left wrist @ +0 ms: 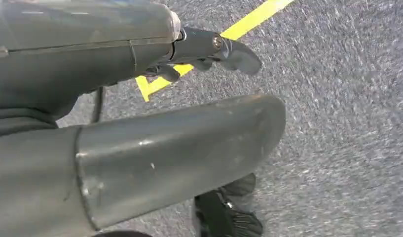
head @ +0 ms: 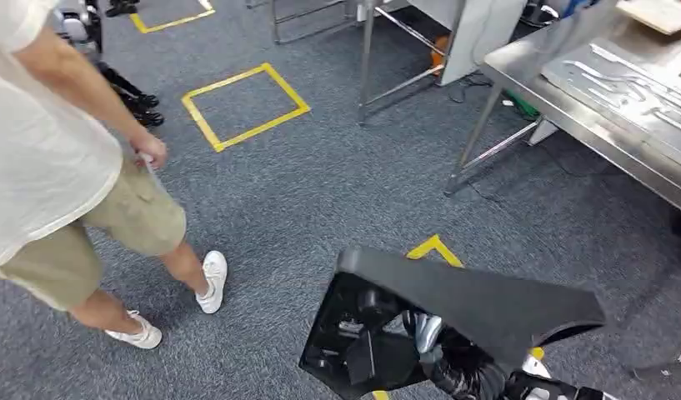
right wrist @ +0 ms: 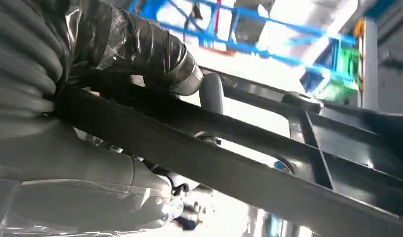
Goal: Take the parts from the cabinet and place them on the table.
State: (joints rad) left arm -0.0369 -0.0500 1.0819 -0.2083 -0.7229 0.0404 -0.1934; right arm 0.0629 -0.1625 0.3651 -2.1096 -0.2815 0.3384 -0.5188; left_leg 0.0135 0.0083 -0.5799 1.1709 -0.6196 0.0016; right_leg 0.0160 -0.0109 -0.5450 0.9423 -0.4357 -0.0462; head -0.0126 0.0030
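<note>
Where carpet [head: 337, 192] spreads, table [head: 587, 125] stands.

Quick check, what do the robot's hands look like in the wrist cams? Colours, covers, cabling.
The left hand is smooth dark grey with a thick rounded thumb, a darker finger with a screw at its pivot, and a thin black cable. The right hand has a grey ribbed cover, and its fingers are wrapped in glossy clear film or tape.

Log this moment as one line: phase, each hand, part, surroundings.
phase: carrying over floor | right hand: grips black part | left hand: hangs over floor, holds nothing | metal table: ahead right | person: left
</note>
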